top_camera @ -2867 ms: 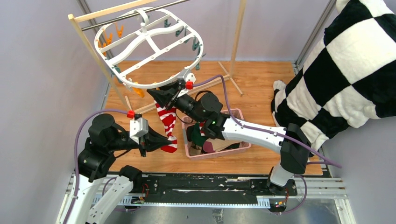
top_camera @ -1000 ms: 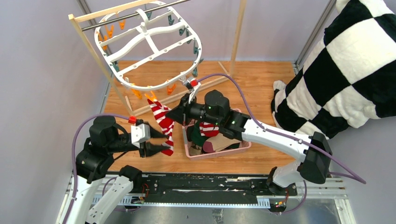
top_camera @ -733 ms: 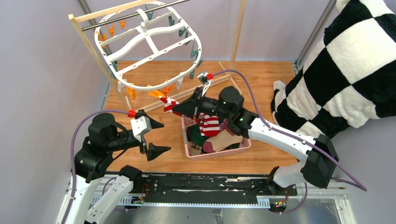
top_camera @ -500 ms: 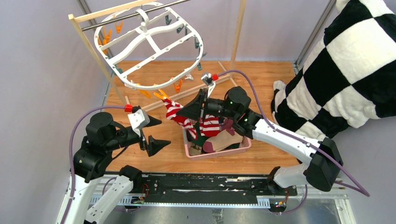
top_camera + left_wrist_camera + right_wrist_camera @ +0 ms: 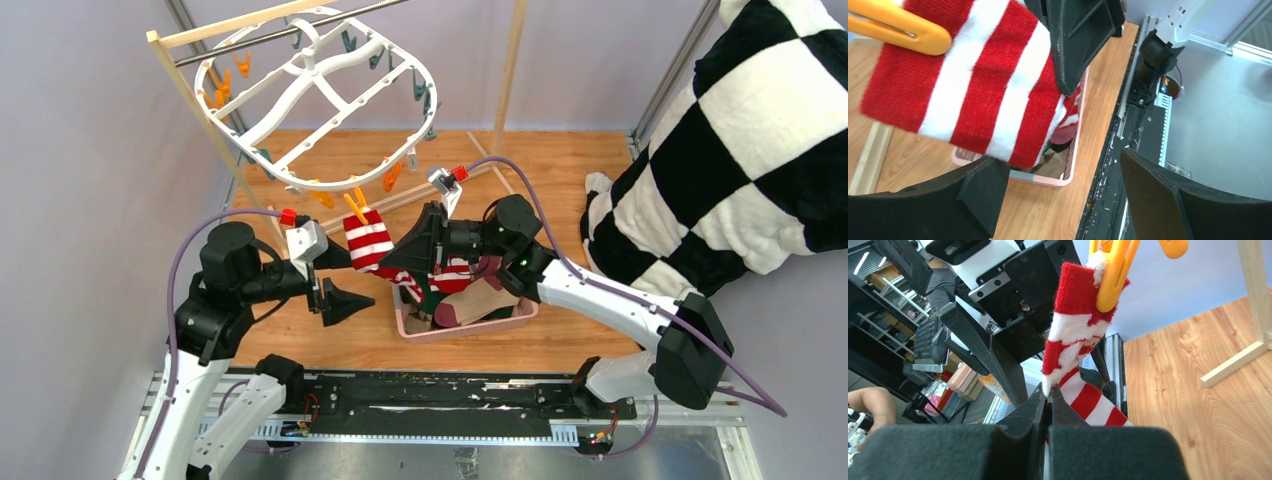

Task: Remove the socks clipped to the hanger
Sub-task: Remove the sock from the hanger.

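Observation:
The white oval hanger [image 5: 318, 92] hangs tilted from the rack bar at the top. One of its orange clips [image 5: 355, 206] still pinches the cuff of a red-and-white striped sock [image 5: 368, 240]. My right gripper [image 5: 397, 262] is shut on that sock just below the cuff, and the sock's foot trails toward the basket. In the right wrist view the sock [image 5: 1073, 335] rises from the shut right gripper [image 5: 1048, 396] up to the clip [image 5: 1113, 275]. My left gripper [image 5: 350, 280] stands open just left of the sock, holding nothing. In the left wrist view the sock [image 5: 973, 85] hangs above the left gripper [image 5: 1063, 195].
A pink slotted basket [image 5: 470, 330] under the right arm holds green, tan and maroon socks. The wooden rack frame [image 5: 200, 110] stands at the back left. A large black-and-white checkered cloth [image 5: 740, 130] fills the right side. Other orange and teal clips dangle from the ring.
My left gripper let go of the sock's foot, opened and rose toward the cuff. My right gripper dragged the sock rightward toward the basket, tilting the hanger; the clip still holds.

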You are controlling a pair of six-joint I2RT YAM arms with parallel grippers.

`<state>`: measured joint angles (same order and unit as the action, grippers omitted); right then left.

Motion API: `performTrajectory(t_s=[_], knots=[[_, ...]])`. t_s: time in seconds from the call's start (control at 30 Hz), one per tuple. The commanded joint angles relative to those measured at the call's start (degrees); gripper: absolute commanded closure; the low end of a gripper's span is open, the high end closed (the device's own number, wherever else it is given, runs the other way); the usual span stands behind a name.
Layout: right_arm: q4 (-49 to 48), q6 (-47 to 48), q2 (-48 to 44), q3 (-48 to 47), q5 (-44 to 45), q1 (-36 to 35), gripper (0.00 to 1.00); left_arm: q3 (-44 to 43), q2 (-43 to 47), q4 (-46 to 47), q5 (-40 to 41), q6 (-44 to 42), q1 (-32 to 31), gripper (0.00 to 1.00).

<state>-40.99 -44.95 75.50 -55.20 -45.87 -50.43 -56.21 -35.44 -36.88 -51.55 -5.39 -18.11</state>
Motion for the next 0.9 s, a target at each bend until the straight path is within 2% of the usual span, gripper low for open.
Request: performTrajectory(t_s=[0.0,0.13,0.27,0.37,0.43,0.47,0.53,0.57,0.67,0.8,0.87], knots=[[-5.25,-3.21,1.57,-0.91,-3.35,-0.77,1.00,1.01,-0.63,0.89,-4.15,-1.85,0.27,0.13],[-6.11,-4.48,2.35,-1.35,-4.00,-1.38,1.00,1.37,-1.10,4.49,-1.58,-0.65,0.28,0.20],[-5.11,-4.36,2.12,-1.76,-3.68,-1.68,1.00,1.56,-1.49,7.78,-1.88,1.41,0.27,0.38],[-4.87,-4.40,1.69,-1.71,-3.44,-1.67,0.99,1.62,-1.31,7.41,-1.05,0.37,0.27,0.64],[-3.99,-4.19,1.45,-1.95,-3.37,-1.68,0.95,1.75,-0.81,6.66,0.32,-0.66,0.27,0.93],[-3.17,-3.79,1.22,-2.12,-3.24,-1.68,0.93,1.86,-0.35,6.45,1.39,-0.75,0.27,1.00],[-0.38,-2.27,0.51,-2.53,-2.40,-1.66,0.85,2.10,0.69,5.94,2.52,-1.36,0.27,1.00],[2.52,-0.41,-0.33,-2.92,-0.84,-1.68,0.77,2.28,1.25,5.57,2.57,-1.86,0.27,1.00],[16.78,9.07,-4.46,-5.29,10.39,-1.92,0.55,2.50,2.44,4.18,2.25,-3.08,0.27,1.00],[27.43,20.22,-8.61,-9.94,26.98,-4.80,0.39,2.83,3.43,3.73,2.13,-3.49,0.27,1.00],[30.57,24.82,-7.83,-13.31,32.02,-7.03,0.35,2.99,3.47,3.73,2.02,-3.64,0.27,1.00]])
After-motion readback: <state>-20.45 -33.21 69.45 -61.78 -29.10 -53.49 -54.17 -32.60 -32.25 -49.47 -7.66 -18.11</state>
